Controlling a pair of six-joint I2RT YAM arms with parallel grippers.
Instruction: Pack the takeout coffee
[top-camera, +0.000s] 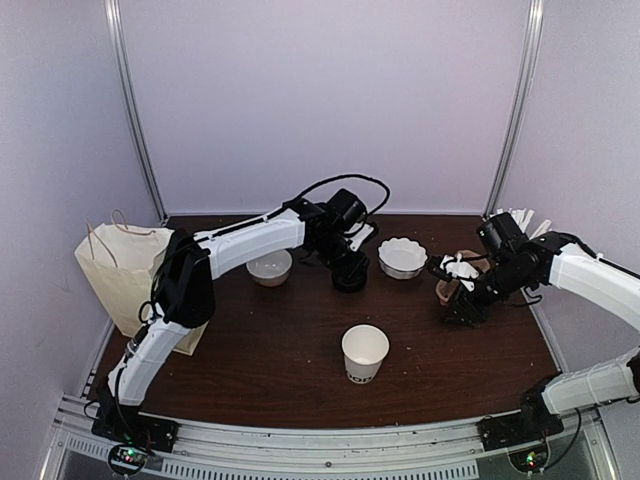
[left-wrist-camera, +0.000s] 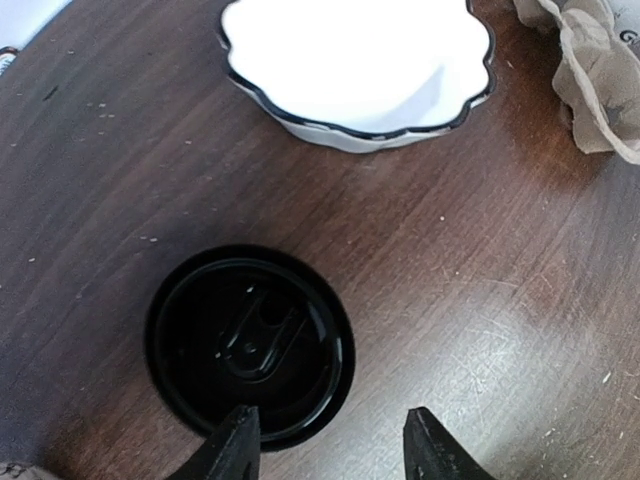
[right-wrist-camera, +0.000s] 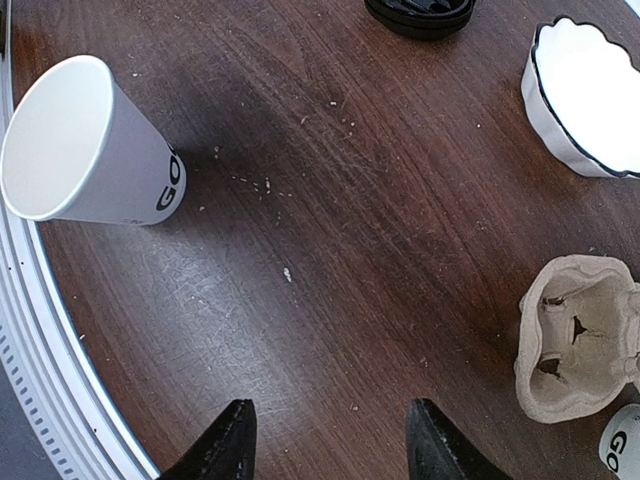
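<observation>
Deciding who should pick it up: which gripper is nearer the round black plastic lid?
Left. The left gripper hangs over the edge of the round black plastic lid. The right gripper is well off to its right, by the beige moulded-pulp cup carrier.

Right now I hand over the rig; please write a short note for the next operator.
Left gripper: open, empty, at the rim of the black lid, which lies flat on the table.
Right gripper: open, empty, over bare table.
Paper cup: upright near the front edge, no lid on it.
Done: nothing packed yet.
Left: pick up the lid, close the cup, pack it.
</observation>
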